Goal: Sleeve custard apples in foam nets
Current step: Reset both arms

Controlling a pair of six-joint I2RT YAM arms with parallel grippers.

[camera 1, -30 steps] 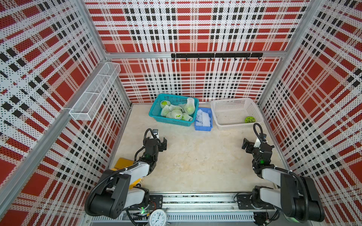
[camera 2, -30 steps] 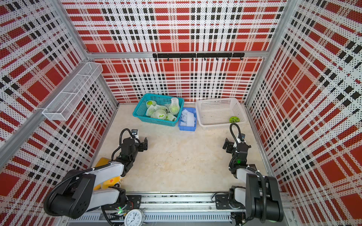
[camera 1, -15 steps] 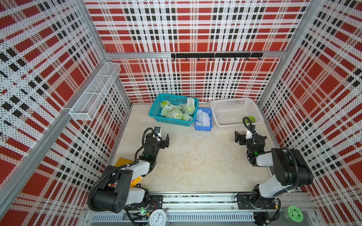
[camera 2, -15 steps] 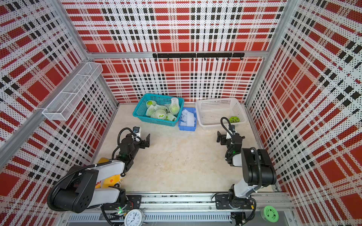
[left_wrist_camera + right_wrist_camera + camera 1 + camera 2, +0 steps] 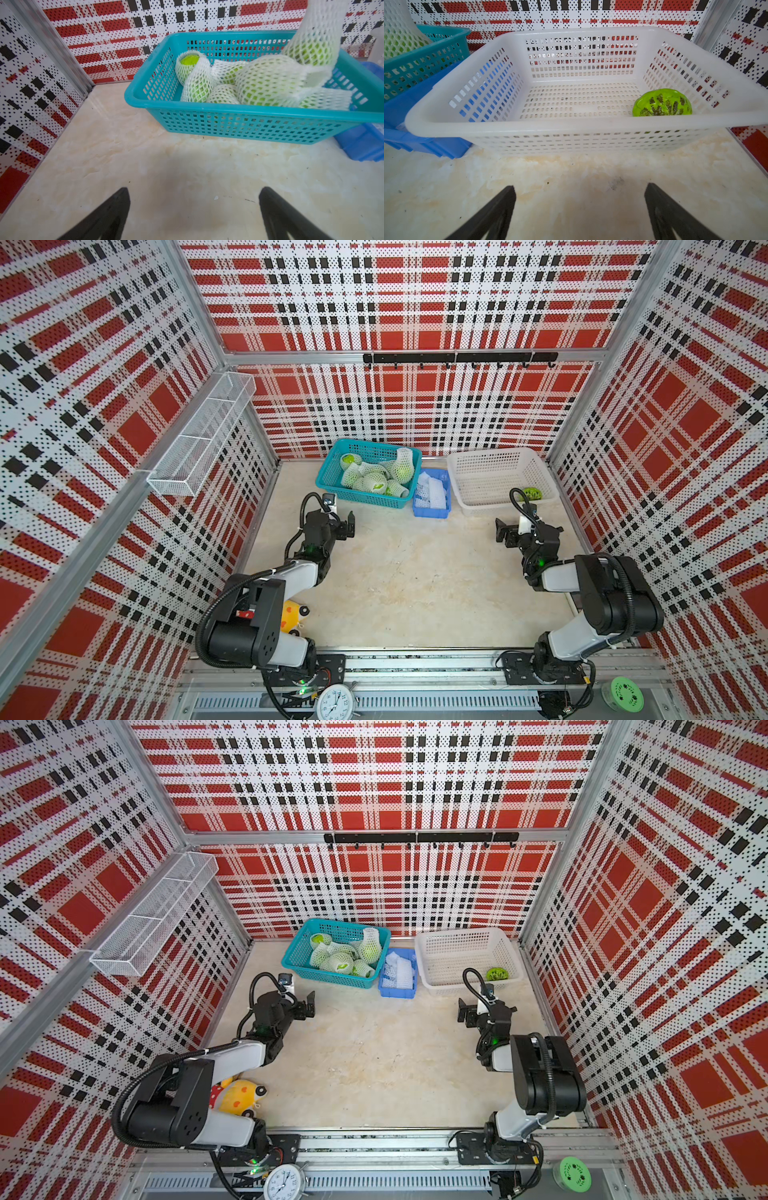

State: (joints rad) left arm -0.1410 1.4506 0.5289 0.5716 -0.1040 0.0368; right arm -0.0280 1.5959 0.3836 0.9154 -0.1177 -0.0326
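Near the upper centre of both top views, several bright green custard apples (image 5: 376, 481) already wrapped in white foam mesh are piled in a teal plastic lattice basket (image 5: 365, 498). Just to its right, loose white foam nets (image 5: 432, 489) are held in a small blue plastic tray (image 5: 430, 512). Further right, one bare, bumpy green fruit (image 5: 532, 492) with dark patches, taken to be a custard apple, is seen in the lower right corner of a white plastic lattice basket (image 5: 490, 464). The left gripper (image 5: 194, 190) is held over the pale tabletop (image 5: 415, 572) just short of the teal basket, its jaws spread wide with nothing between them. The right gripper (image 5: 580, 187) is likewise spread wide and empty, and is faced toward the white basket. The task is judged nearly finished, the step in hand being the reach for the last unsleeved fruit. For the next move, the right gripper would need to be carried over the white basket's near wall and lowered onto the fruit, while a net is drawn from the blue tray by the left. No brand or label can be read. Only hour numerals are made out on a round white clock (image 5: 334, 704) at the bottom edge, and the dark marks on a flat green disc (image 5: 623, 695) at the lower right cannot be read as writing.
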